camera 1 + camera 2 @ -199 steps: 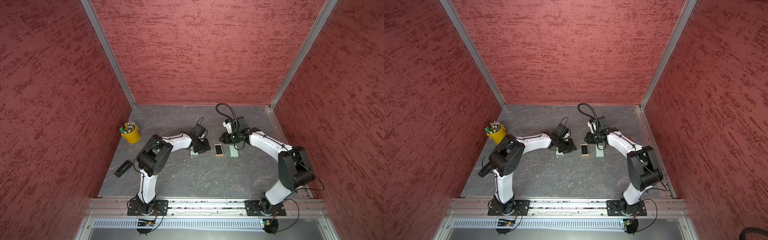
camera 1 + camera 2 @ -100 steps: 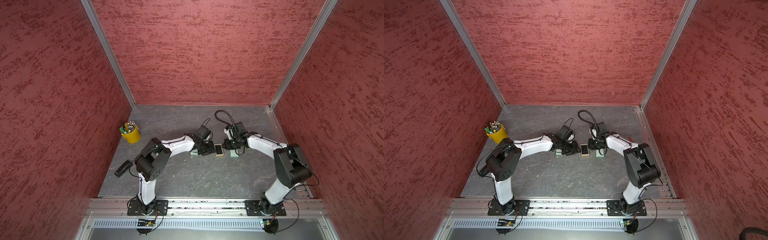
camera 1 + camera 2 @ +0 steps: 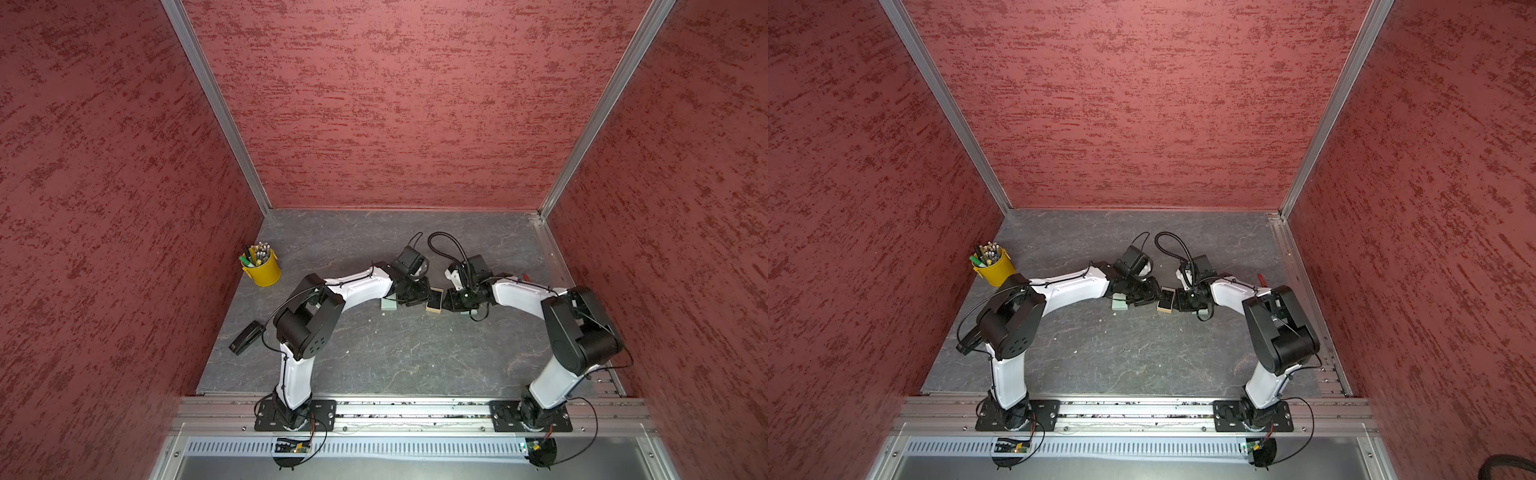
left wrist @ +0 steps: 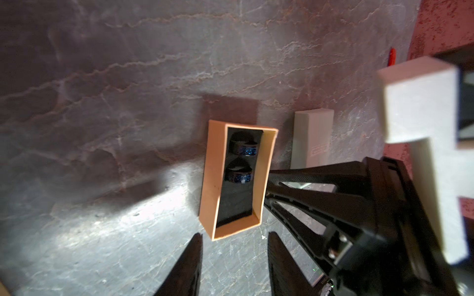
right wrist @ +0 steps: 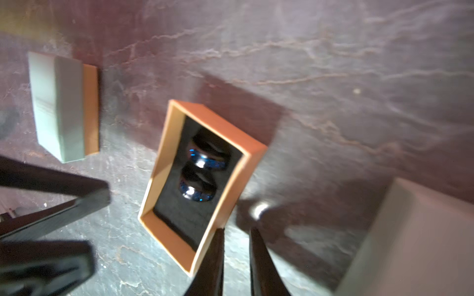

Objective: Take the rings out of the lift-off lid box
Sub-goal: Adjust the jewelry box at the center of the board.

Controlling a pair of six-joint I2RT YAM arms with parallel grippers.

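the rings (image 5: 207, 157) sat upright inside the open tan box (image 5: 161, 166), left gripper (image 4: 234, 238) spread apart at its end and right gripper (image 5: 237, 230) narrowed to a slit, both empty, so i figured a jaw clipping that light wall would shove or tip it.

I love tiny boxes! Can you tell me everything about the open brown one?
The box is a tan cardboard rectangle, lid off, flat on the grey table. Its inside is black, and two dark rings with sparkly blue bands stand in it, toward one end. It sits between the left fingers and the right fingers, which reach one long wall, maybe touching it.
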